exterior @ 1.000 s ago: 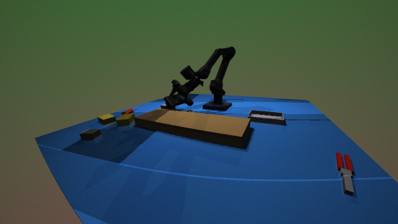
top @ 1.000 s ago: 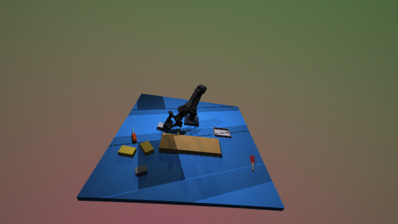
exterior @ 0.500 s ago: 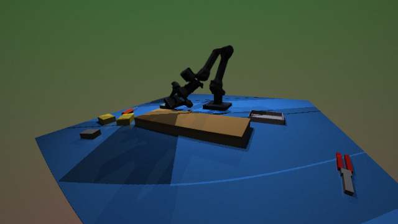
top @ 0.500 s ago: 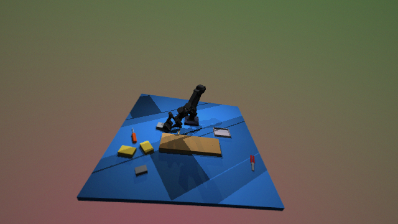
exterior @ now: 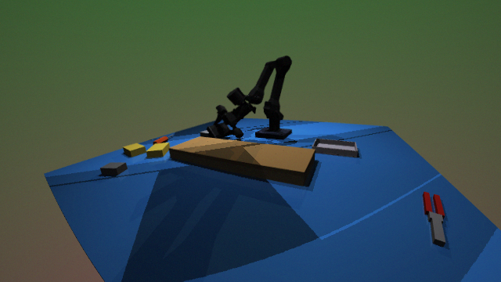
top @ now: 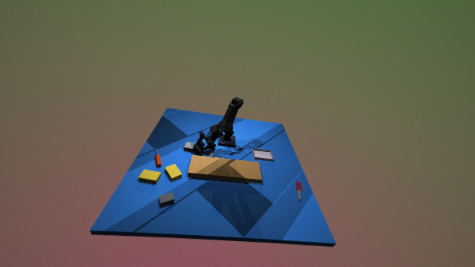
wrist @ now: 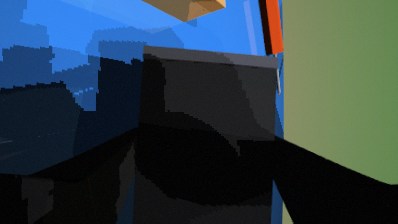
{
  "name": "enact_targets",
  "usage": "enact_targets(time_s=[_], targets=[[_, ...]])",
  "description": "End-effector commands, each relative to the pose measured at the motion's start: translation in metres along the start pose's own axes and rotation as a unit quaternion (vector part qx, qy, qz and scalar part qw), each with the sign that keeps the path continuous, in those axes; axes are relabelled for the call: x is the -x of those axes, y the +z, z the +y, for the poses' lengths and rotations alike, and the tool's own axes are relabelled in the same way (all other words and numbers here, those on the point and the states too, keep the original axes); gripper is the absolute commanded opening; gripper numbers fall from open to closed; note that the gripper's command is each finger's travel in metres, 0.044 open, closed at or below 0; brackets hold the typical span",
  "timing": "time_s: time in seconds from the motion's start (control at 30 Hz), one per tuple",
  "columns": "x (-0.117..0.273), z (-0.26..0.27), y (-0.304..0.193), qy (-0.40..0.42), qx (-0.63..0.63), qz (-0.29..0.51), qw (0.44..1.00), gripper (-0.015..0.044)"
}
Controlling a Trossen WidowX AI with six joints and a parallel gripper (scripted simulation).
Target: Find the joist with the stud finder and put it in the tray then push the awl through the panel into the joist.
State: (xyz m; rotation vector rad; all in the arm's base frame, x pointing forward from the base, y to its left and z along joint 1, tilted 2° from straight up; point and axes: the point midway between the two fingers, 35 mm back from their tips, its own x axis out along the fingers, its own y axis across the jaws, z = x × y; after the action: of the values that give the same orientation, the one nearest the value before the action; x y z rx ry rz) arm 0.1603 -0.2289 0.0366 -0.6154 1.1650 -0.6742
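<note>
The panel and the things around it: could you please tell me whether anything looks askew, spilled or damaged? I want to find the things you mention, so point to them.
I see no spill or damage. The panel (top: 224,170) (exterior: 243,154) (wrist: 187,9) and tray (top: 263,159) (exterior: 337,152) look level. The left yellow block (top: 150,175) (exterior: 134,150) and right yellow block (top: 173,171) (exterior: 158,150) are turned at different angles, but that looks harmless.

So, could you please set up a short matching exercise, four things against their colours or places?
Things:
1. floor panel
2. tray
3. pliers-shaped tool
4. pair of small blocks

Matches:
A. yellow
B. red handles, grey head
C. tan, long and flat
D. pale inside, with a low rim

Right pairs: 1-C; 2-D; 3-B; 4-A
</note>
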Motion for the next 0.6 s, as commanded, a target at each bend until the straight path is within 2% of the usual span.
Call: enact_targets(time_s=[0.0, 0.43, 0.57], targets=[[0.0002, -0.0019, 0.0015, -0.003, -0.001, -0.002, 1.0, 0.0105], [0.0003, -0.0019, 0.0015, -0.003, -0.001, -0.002, 1.0, 0.044], [0.0018, -0.0019, 0.0016, -0.003, -0.001, -0.002, 1.0, 0.044]])
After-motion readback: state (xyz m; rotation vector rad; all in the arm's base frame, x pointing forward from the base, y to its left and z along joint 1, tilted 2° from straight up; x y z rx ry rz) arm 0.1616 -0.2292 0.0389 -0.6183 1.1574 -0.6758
